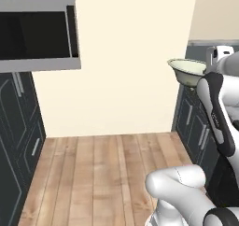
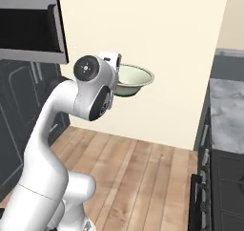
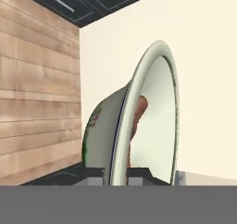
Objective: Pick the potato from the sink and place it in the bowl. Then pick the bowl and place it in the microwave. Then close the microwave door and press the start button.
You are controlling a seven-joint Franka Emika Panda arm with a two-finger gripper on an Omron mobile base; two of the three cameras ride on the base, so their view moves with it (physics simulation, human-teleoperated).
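Claw (image 3: pixel 119 173) gripping bowl (image 2: pixel 135 80) rim, potato (image 3: pixel 138 121) inside, wooden floor (image 1: pixel 102 173), cream wall (image 1: pixel 130 57), microwave (image 1: pixel 37 33) upper left.

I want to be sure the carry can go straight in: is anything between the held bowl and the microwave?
Yes, the open microwave door stands between the bowl and the opening. The gripper holds the bowl by its rim, potato inside, in open air in front of the bare cream wall. The microwave sits up to the left with its door swung open.
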